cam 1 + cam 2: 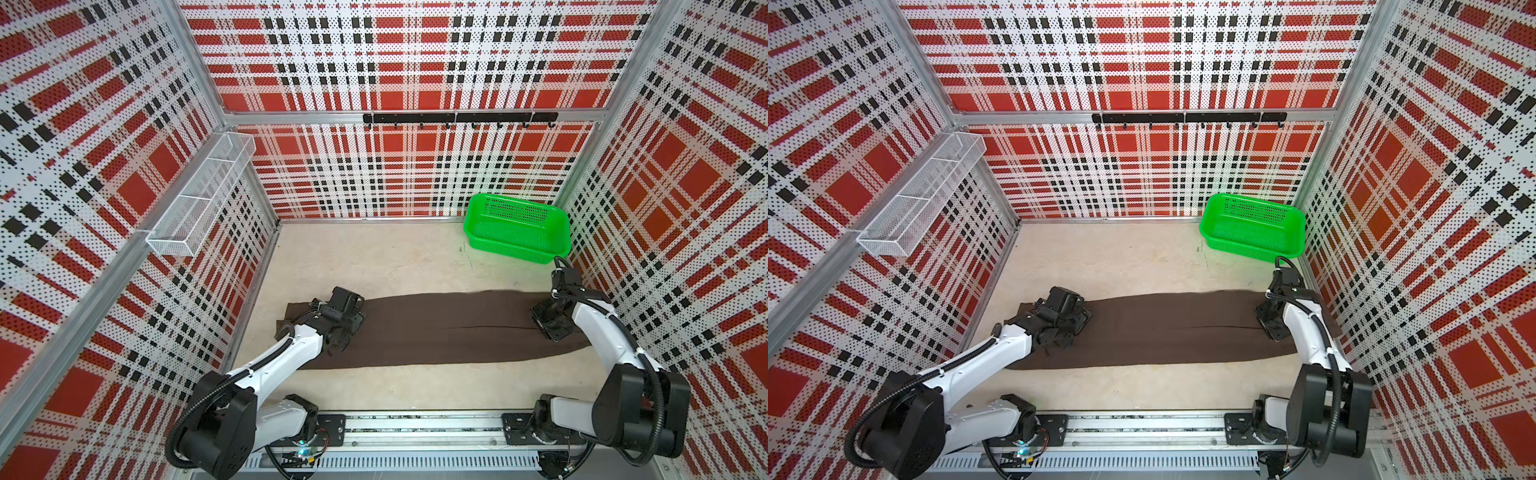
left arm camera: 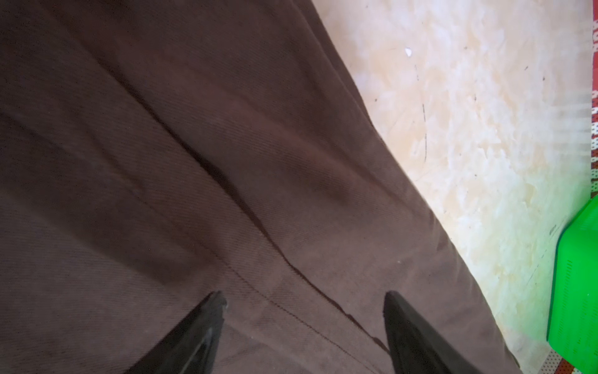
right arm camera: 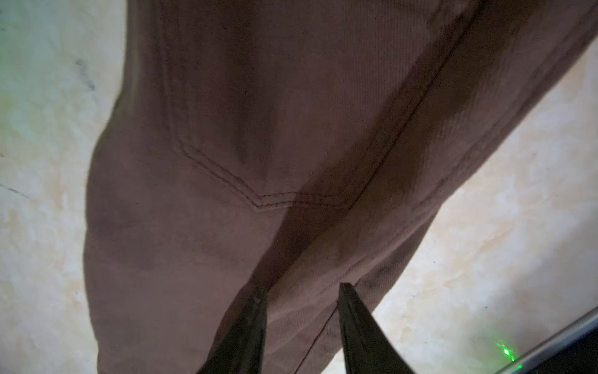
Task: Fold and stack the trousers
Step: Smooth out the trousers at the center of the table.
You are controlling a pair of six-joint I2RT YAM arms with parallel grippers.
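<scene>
The dark brown trousers lie flat across the beige floor as one long band, with one leg laid over the other. The waist end is at the right and the hems at the left. My left gripper hovers low over the hem end. In the left wrist view that gripper stands wide open, with only flat cloth below it. My right gripper hovers over the waist end. In the right wrist view its narrow gap is empty, over the cloth below a back pocket.
A green plastic basket stands at the back right corner, just beyond the right arm. A white wire shelf hangs on the left wall. A black hook rail runs along the back wall. Plaid walls enclose the floor.
</scene>
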